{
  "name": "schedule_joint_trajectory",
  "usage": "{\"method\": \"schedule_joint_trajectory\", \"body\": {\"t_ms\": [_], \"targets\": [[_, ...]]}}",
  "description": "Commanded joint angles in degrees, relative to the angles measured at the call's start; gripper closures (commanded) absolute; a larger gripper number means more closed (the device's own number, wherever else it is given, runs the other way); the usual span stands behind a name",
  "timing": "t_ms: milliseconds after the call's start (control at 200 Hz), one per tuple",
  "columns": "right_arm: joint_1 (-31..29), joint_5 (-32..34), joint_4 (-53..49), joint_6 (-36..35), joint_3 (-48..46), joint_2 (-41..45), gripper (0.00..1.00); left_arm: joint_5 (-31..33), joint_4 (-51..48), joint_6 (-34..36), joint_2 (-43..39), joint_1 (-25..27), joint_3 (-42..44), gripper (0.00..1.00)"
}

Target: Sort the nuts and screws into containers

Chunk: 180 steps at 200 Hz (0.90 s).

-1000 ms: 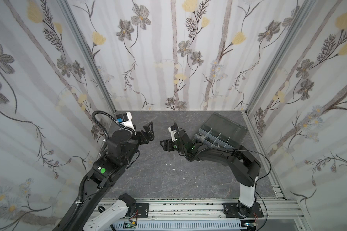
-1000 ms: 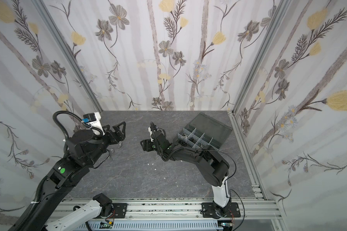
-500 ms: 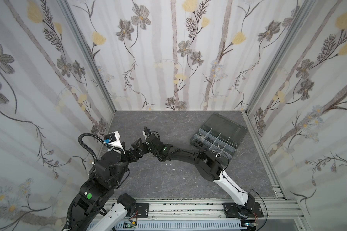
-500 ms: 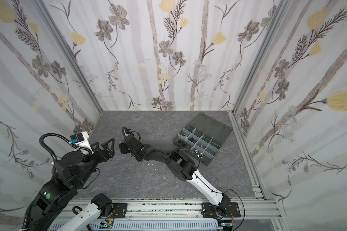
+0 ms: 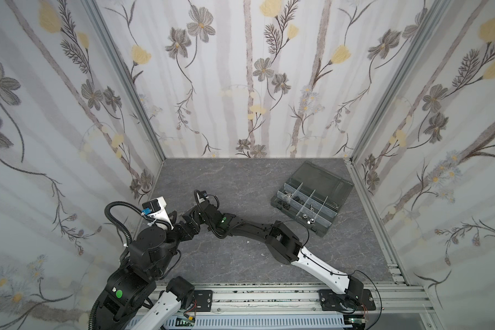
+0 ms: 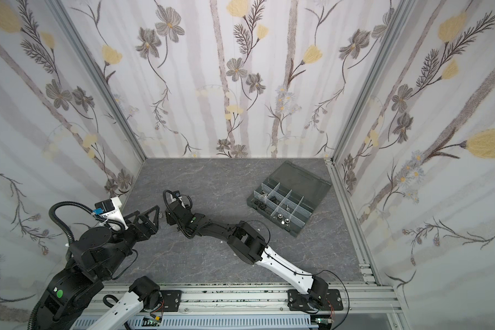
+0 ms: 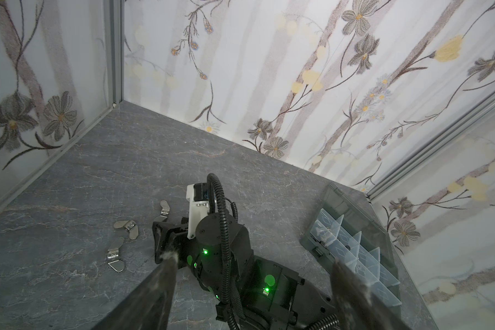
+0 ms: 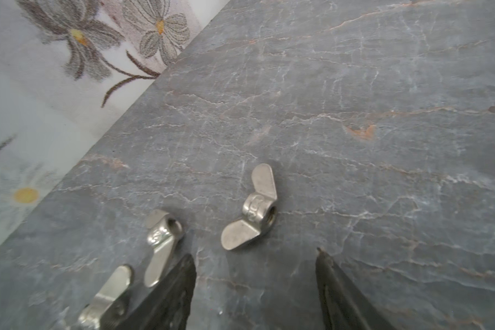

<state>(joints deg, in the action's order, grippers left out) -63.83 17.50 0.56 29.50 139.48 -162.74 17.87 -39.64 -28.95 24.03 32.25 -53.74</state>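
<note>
Right wrist view: the right gripper (image 8: 255, 253) is standing open, its fingers (image 8: 180, 277) spread with nothing between them. Three nuts (image 8: 250, 208), silver and winged, are lying on the table (image 8: 355, 114). One is sitting just ahead of the gap, apart from both tips. One is lying close beside a finger's outer edge, and one is partly hidden behind that finger. Whether the tips are touching the table cannot be told.

Left wrist view: the left gripper (image 7: 252, 258) is also standing open and empty, fingers wide apart. It is hanging above the right arm's wrist and facing the box (image 7: 316, 247).

In both top views the right arm (image 5: 255, 228) is lying stretched out low across the table, pointing away from the box, with its elbow slightly bent. The left arm (image 5: 149, 245) is sitting folded with its elbow raised. Its gripper is pointing toward the box and sitting just beside the right gripper, on the side away from the box. The box is lying open with its lid folded back. The nuts are lying well apart from the box, outside it, under the two grippers.
</note>
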Motion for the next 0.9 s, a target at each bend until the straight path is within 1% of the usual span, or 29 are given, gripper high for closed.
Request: {"method": "schedule_joint_trajectory", "body": {"t_ms": [0,115,220,235,250,300,370,425,510,654,799,894], "targets": [[-0.93,5.51,1.51,-1.89,1.23,-1.79,0.33,-0.75,-0.46,-1.58,-0.71,0.01,0.64,0.16],[-1.12,9.12,3.13,-2.94,2.58,-4.20,0.34,-1.69,-1.03,-2.64,-1.48,-0.06,1.09,0.17],[-0.95,10.57,4.83,-3.91,3.07,-5.78,0.36,-2.32,-1.82,-3.44,-1.92,-0.03,1.09,0.18],[-0.94,10.68,5.10,-3.96,3.08,-5.95,0.39,-2.40,-1.95,-3.54,-2.01,-0.01,1.09,0.18],[-0.87,10.71,5.36,-4.19,3.08,-6.03,0.45,-2.40,-2.09,-3.59,-2.05,0.00,1.09,0.18],[-0.93,11.16,6.30,-4.74,3.10,-6.31,0.55,-2.61,-2.37,-3.84,-2.15,0.00,1.13,0.18],[-0.86,12.21,7.45,-5.39,3.15,-6.40,0.66,-2.82,-2.72,-4.23,-2.32,0.01,1.18,0.18],[-0.69,13.06,7.38,-5.04,3.18,-6.37,0.71,-3.06,-2.91,-4.49,-2.24,-0.06,0.98,0.19],[-0.25,13.02,6.34,-3.55,3.17,-5.99,0.71,-3.02,-3.45,-4.54,-2.23,-0.04,0.60,0.19],[0.07,12.41,5.23,-3.31,3.15,-5.67,0.69,-2.67,-3.33,-4.71,-2.10,-0.01,0.62,0.19],[0.20,11.23,2.81,-2.69,3.08,-4.77,0.70,-2.77,-3.25,-5.26,-1.25,0.01,1.34,0.19],[0.33,10.61,0.18,-2.57,2.31,-3.18,0.70,-1.16,-4.77,-6.12,1.20,0.00,1.78,0.23]]}}
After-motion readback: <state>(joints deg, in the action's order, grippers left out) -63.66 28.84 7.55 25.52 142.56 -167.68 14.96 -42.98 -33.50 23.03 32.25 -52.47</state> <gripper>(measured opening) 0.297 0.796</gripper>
